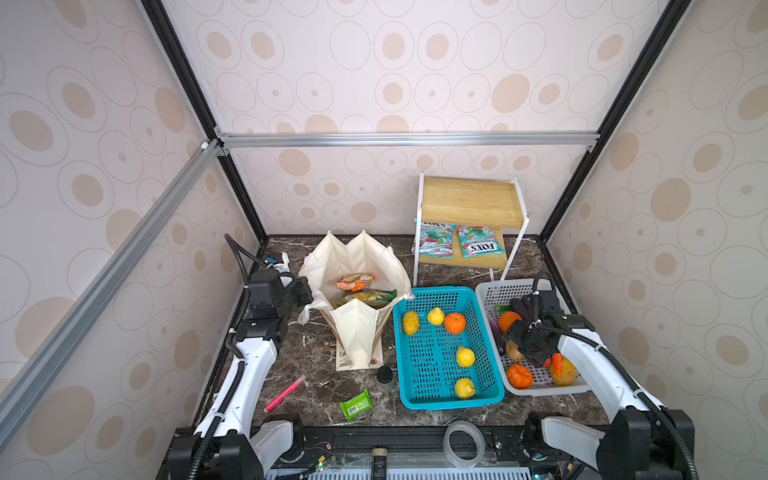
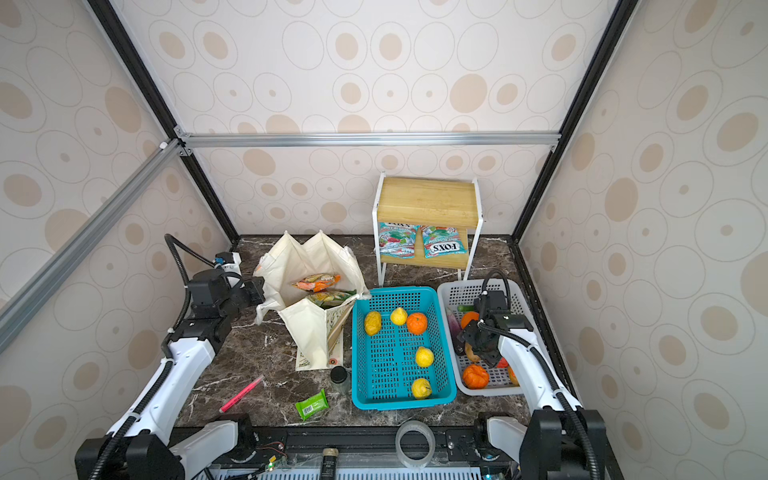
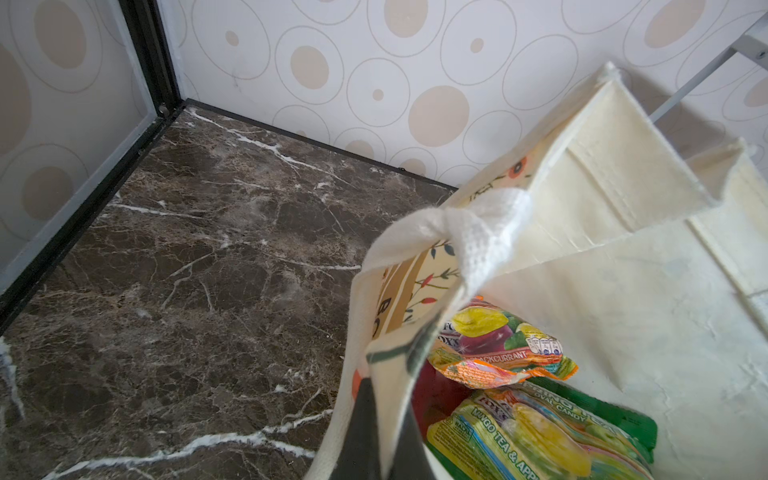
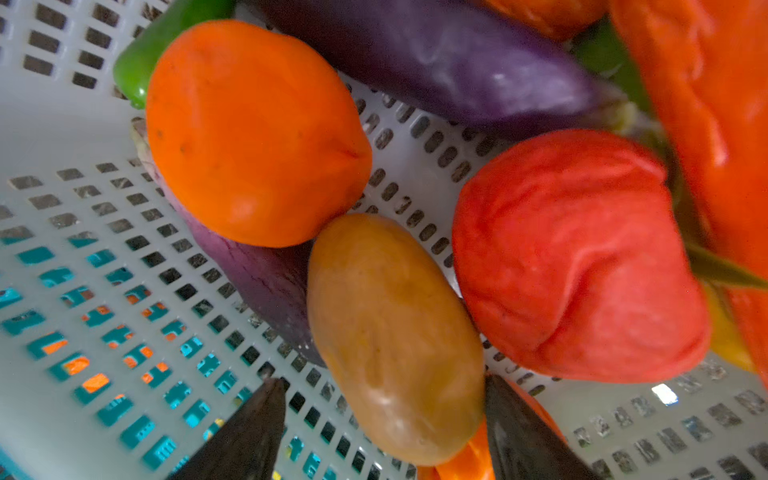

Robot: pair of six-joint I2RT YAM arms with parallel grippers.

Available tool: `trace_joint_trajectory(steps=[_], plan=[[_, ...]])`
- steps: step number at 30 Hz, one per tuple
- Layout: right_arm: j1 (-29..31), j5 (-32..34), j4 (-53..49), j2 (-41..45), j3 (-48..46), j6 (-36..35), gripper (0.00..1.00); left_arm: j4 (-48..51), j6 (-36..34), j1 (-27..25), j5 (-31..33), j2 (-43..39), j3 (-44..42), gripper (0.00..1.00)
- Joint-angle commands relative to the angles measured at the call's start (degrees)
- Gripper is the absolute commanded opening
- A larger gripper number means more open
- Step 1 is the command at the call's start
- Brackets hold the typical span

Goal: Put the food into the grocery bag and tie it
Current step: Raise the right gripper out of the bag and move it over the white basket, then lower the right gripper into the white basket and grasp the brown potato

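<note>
The cream grocery bag (image 1: 357, 257) (image 2: 309, 257) stands open at the left of the table. Inside it lie an orange snack packet (image 1: 355, 282) (image 3: 498, 353) and a green one (image 1: 368, 297) (image 3: 540, 432). My left gripper (image 1: 309, 293) (image 3: 384, 419) is shut on the bag's rim at its left side, holding the mouth open. My right gripper (image 1: 528, 353) (image 4: 384, 380) reaches down into the white basket (image 1: 498, 291) (image 4: 83, 124). Its jaws stand open on either side of a brown potato (image 4: 395, 332) (image 1: 514, 352), one finger still apart from it. An orange fruit (image 4: 253, 133), a red one (image 4: 573, 257) and a purple eggplant (image 4: 436, 62) crowd around the potato.
A blue basket (image 1: 449, 403) with yellow fruits and an orange sits between the bag and the white basket. A wooden shelf (image 1: 469, 199) at the back holds two candy packets. In front of the bag lie a pink marker (image 1: 284, 392), a green packet (image 1: 355, 404) and a dark jar (image 1: 385, 378).
</note>
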State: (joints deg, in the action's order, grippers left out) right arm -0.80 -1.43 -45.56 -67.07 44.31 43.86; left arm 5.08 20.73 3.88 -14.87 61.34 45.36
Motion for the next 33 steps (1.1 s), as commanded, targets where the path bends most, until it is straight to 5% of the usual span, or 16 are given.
trace_joint_trajectory(steps=[1, 9, 27, 33], plan=[[-0.21, 0.75, 1.61, -1.03, -0.99, 0.18, 0.78, -0.08, -0.96, 0.34, 0.51, 0.14, 2.4, 0.0], [-0.32, 2.53, 2.94, -3.15, -2.13, -0.35, 0.79, -0.02, -0.86, 0.3, 0.53, 0.09, 2.35, 0.0], [-0.32, -0.3, 3.71, 4.87, -2.01, -4.58, 0.54, -0.14, -0.83, 0.34, 0.36, 0.07, 2.39, 0.0], [-0.3, 2.82, 3.18, 3.56, -1.58, -6.33, 0.6, -0.05, -0.95, 0.31, 0.45, 0.0, 2.43, 0.0]])
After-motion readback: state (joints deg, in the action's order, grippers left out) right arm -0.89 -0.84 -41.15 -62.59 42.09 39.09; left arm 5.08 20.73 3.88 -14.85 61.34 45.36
